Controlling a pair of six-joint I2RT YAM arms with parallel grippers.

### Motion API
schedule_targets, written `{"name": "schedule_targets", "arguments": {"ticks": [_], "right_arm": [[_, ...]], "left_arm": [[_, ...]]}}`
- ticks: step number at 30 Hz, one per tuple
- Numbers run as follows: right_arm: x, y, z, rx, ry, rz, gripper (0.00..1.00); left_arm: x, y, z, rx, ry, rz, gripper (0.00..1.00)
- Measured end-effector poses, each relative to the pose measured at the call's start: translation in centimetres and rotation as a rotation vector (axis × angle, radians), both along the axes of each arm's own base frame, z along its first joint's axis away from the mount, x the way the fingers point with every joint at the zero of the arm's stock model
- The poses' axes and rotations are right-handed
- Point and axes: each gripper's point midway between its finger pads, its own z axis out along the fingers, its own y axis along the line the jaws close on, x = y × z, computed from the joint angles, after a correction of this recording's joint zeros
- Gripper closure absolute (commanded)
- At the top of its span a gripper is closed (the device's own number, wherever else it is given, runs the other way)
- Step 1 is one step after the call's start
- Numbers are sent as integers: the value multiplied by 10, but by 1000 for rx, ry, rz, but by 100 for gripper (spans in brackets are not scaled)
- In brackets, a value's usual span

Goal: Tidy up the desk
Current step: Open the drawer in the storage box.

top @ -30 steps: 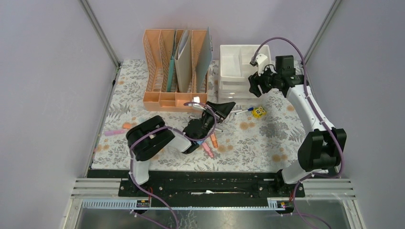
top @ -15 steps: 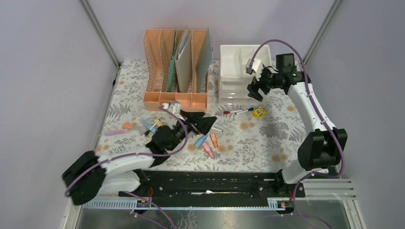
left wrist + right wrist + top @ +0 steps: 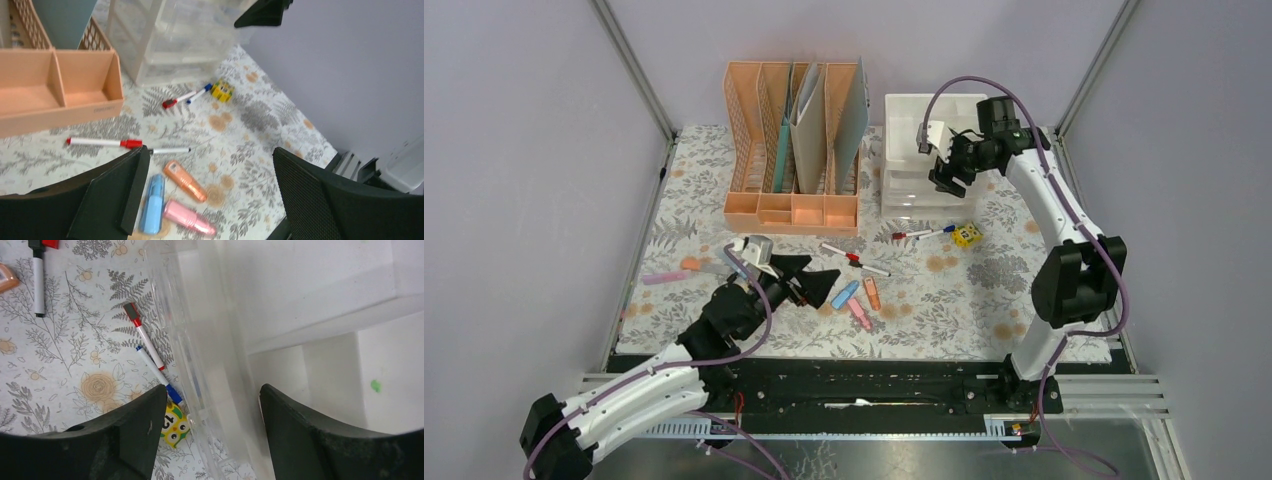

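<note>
Desk point(image 3: 984, 300) under both arms, clutter mid-surface. Left gripper point(image 3: 809, 275) wide, empty, above highlighters point(image 3: 184, 179) near front edge. Likely pick: straddle one barrel crosswise, clear of neighbours. Right gripper point(image 3: 946, 176) parted, empty, over drawer unit point(image 3: 914, 130) at far right corner.

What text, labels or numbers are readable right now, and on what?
"12", as best it reads: on the yellow box.
Embossed word on the rack front: too blurred to read.
Markers: no legible print.
</note>
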Motion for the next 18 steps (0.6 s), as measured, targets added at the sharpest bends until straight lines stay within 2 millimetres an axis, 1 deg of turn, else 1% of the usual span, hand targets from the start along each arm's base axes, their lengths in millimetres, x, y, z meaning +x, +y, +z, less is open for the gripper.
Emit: {"name": "schedule_targets", "arguments": {"ticks": [2,5,8,15,18], "right_arm": [[5,0,-4,-12,-2,-3,26],[9,-1,-4,-27,-14,-12,28],[11,0,-4,-35,-24,-6,33],[11,3,-5,-69,-65,59,47],[7,6,-6,-90,-81,102,49]], "left_arm": [[-4,3,-14,24,24,-3,1],[-7,6,-27,48,48,-5,1],[-9,8,-31,56,59,-7,1],[-12,7,-31,51,60,-23,1],[-13,6,-37,57,71,-30,1]]}}
